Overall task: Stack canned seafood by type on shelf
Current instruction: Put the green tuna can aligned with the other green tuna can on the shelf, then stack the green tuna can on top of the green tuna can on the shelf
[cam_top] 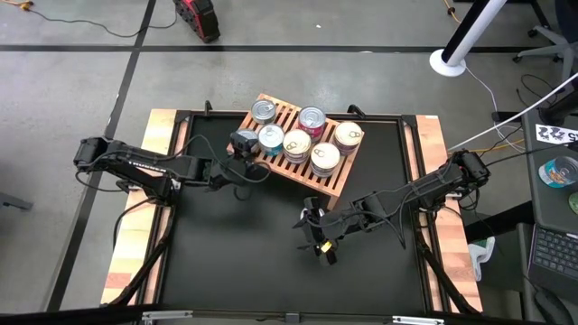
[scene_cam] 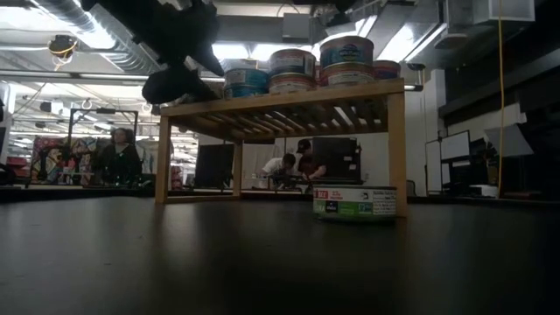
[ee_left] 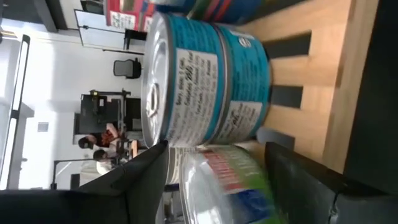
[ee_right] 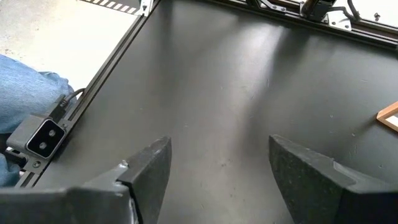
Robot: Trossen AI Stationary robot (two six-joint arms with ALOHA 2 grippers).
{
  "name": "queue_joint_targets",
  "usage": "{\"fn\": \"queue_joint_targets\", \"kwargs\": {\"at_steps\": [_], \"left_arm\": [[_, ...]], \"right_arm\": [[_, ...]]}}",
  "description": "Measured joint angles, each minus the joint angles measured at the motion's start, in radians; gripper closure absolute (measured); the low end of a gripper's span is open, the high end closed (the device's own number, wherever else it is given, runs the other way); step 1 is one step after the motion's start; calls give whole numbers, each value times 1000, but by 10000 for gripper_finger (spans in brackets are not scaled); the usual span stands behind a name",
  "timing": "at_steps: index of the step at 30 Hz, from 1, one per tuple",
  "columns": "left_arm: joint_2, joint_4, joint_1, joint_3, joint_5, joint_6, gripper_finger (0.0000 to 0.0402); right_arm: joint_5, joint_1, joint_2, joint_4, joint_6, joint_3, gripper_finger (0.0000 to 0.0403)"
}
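The shelf [cam_top: 307, 176] of pale wooden slats stands at the table's far middle and carries several tins of canned seafood, among them a stack of two blue-labelled tins [ee_left: 211, 81]. My left gripper [cam_top: 244, 143] is at the shelf's left edge, shut on a tin with a green and red label [ee_left: 224, 186], right beside the blue stack. Another green and red tin [scene_cam: 354, 201] sits flat on the table by the shelf's leg. My right gripper [cam_top: 321, 248] hangs open over bare table in front of the shelf, holding nothing. My left gripper pinches the green and red tin by its flat top and base, one finger above and one below. The fingers come in from the table's left, nearly level. The tin stands upright like the blue stack next to it. Whether its base rests on the slats is hidden.
The table top is a black mat [cam_top: 235, 244] inside a raised black frame, with bare room in front of and to the left of the shelf. People sit at desks in the room beyond the table [scene_cam: 293, 166].
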Motion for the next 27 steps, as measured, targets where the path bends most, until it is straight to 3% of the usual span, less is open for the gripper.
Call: {"fn": "queue_joint_targets", "kwargs": {"at_steps": [9,16,22,27], "left_arm": [[-1,78,16,0,21,4,139],[-1,99,-48,0,22,-36,139],[-1,94,-144,0,22,-221,139],[-1,94,-225,0,34,-534,139]], "right_arm": [[0,0,0,0,0,0,137],[-1,0,0,0,0,0,137],[-36,1,0,-43,53,0,137],[-50,20,32,-106,129,0,137]]}}
